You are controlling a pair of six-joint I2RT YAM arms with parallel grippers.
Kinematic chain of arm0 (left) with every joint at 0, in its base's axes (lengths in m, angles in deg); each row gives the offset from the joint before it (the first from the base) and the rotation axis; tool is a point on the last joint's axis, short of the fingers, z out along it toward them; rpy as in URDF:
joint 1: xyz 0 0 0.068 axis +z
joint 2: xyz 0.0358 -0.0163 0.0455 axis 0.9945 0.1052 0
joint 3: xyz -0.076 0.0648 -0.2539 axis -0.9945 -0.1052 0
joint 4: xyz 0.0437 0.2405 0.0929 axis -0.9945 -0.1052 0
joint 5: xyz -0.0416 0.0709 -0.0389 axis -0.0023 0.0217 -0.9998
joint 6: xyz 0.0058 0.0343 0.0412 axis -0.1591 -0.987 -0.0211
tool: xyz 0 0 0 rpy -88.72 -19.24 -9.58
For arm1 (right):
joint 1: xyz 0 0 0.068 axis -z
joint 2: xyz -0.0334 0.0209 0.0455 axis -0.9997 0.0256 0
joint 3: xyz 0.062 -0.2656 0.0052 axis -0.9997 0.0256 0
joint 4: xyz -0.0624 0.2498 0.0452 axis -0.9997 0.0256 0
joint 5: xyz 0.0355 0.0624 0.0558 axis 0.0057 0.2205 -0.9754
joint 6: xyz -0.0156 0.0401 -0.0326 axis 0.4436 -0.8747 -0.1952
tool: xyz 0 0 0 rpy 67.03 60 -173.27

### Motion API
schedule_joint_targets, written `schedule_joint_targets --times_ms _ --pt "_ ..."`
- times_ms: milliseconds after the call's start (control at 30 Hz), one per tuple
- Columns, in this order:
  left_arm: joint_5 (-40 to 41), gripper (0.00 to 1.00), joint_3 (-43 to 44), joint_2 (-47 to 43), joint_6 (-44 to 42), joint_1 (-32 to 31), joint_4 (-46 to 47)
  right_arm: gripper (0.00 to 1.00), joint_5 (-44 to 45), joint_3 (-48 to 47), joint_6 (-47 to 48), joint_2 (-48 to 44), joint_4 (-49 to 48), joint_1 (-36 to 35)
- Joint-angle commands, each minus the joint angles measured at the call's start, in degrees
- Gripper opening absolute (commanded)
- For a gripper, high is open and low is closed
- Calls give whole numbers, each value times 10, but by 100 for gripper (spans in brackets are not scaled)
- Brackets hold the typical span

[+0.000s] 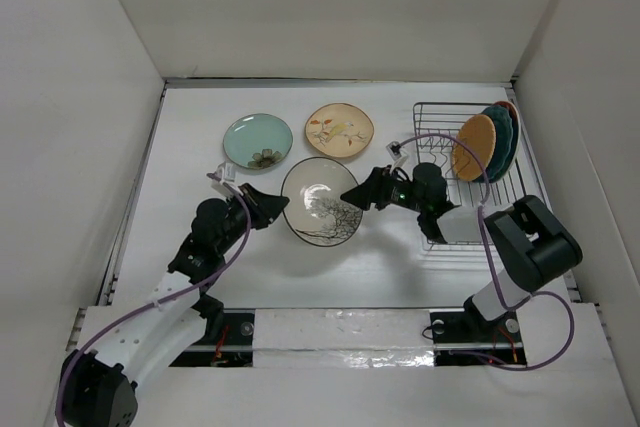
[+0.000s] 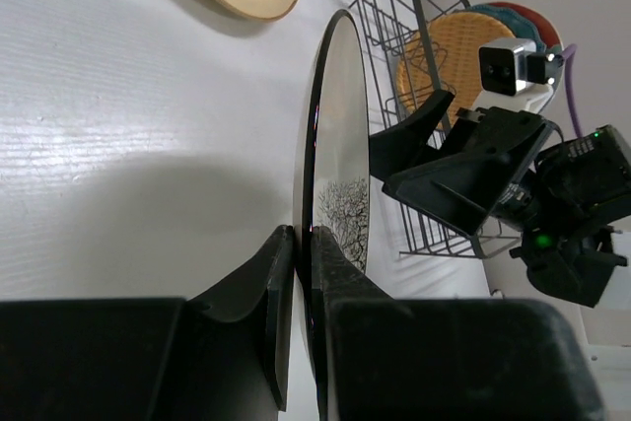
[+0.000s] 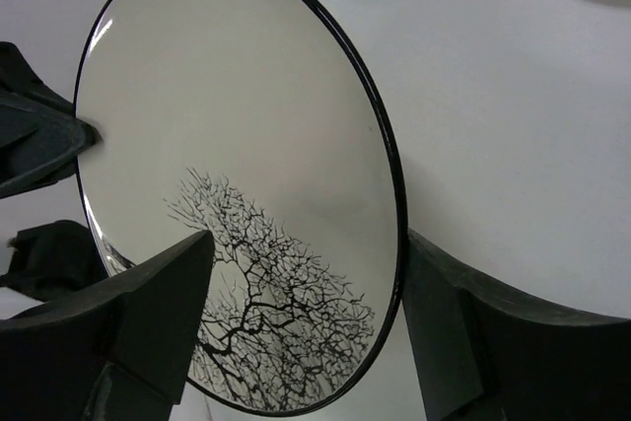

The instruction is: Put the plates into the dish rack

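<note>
The white plate with the black tree (image 1: pixel 320 202) is tilted up on edge at the table's middle. My left gripper (image 1: pixel 283 204) is shut on its left rim; in the left wrist view both fingers pinch the rim (image 2: pixel 304 234). My right gripper (image 1: pixel 350 195) is open at the plate's right rim, one finger on each side of it (image 3: pixel 308 244), not closed on it. The dish rack (image 1: pixel 430 107) stands at the right and holds the orange-tan plate (image 1: pixel 473 147), the dark teal plate (image 1: pixel 498 139) and the red-and-teal plate (image 1: pixel 511 112) upright.
The pale green plate (image 1: pixel 257 140) and the beige floral plate (image 1: pixel 339 129) lie flat behind the held plate. The rack's near slots are unfilled. White walls close in the table on three sides.
</note>
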Motion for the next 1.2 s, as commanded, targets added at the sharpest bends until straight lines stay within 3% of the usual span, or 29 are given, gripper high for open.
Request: schedule_joint_targets --times_ms 0,100,133,233,333,500,567,600,667,700,800,967,1067,1100,1167 --pt "-36 0 68 -32 9 2 82 77 -83 -4 -70 24 -172 0" --pt "-45 0 80 -33 2 2 72 68 -107 1 -103 36 -232 0" --pt "-48 0 81 -34 -1 2 71 58 -113 1 -108 42 -242 -5" --pt "-53 0 88 -35 -7 2 68 46 -131 -1 -122 41 -269 -11" --pt "-57 0 95 -35 -12 2 62 32 -137 -1 -125 29 -271 -16" --pt "-44 0 124 -48 -42 2 10 0 -131 -1 -123 -33 -238 -21" --pt "-32 6 138 -59 -57 2 -25 0 -127 -6 -118 -62 -203 -21" --pt "-29 18 153 -63 -75 2 -38 0 -116 -8 -109 -96 -186 -16" --pt "-21 30 169 -80 -93 2 -72 0 -100 -27 -89 -134 -94 -10" --pt "-18 47 184 -87 -112 2 -83 0 -74 -37 -61 -175 -56 -4" --pt "6 73 214 -113 -141 2 -133 0 -11 -83 -6 -228 98 10" --pt "57 82 243 -153 -221 2 -207 0 68 -133 29 -320 248 80" --pt "51 82 241 -173 -254 2 -223 0 199 -198 106 -360 395 120" --pt "50 82 231 -178 -258 2 -223 0 293 -215 151 -365 428 126" --pt "44 82 215 -192 -264 2 -215 0 387 -263 188 -370 502 127"
